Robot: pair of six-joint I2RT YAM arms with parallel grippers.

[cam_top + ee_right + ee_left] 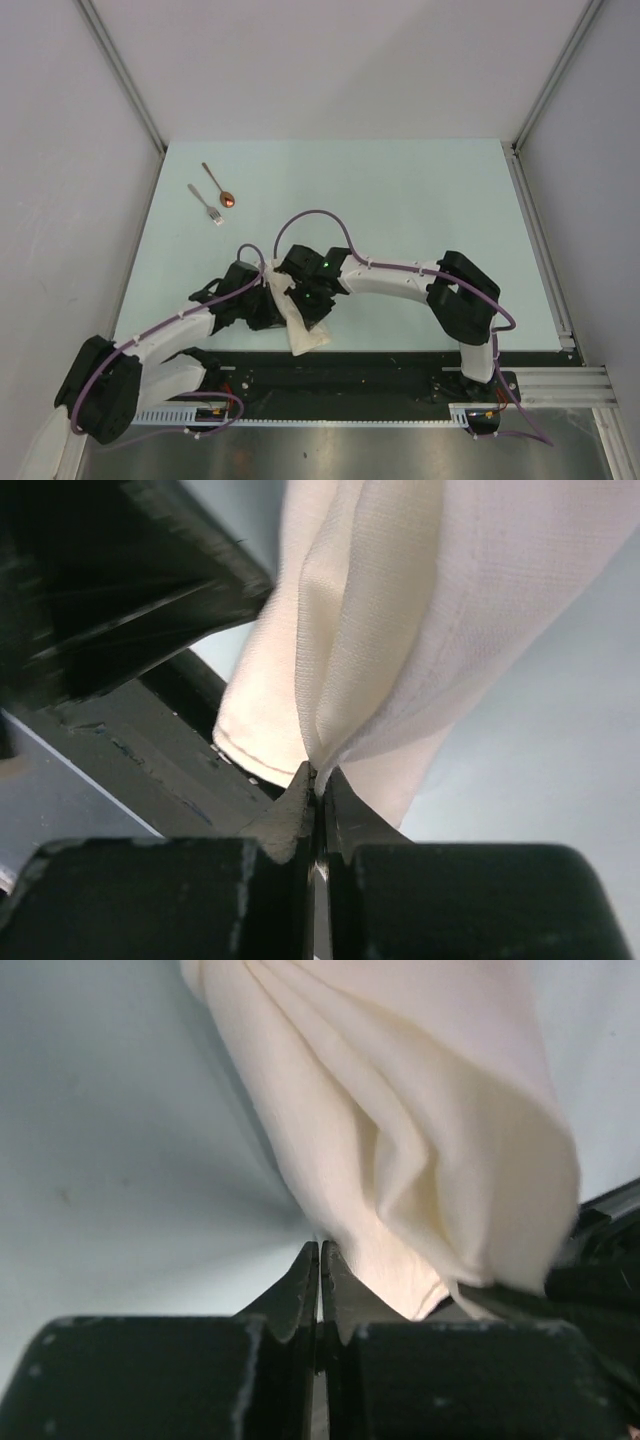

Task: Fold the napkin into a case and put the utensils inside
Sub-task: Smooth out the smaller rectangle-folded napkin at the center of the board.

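The cream-white napkin [300, 318] hangs in loose folds between both grippers near the table's front edge, its lower end over the black base strip. My left gripper [320, 1247] is shut at the long side edge of the napkin [400, 1140]. My right gripper [316, 772] is shut on a pinch of the napkin [400, 610]. In the top view the left gripper [268, 285] and the right gripper [300, 295] sit close together. The silver fork [206, 204] and the copper-bowled spoon [220, 186] lie side by side at the far left of the table.
The pale green table [420, 200] is walled by white panels on three sides. The black base strip [380, 365] runs along the front edge. Purple cables [320, 215] loop above both arms.
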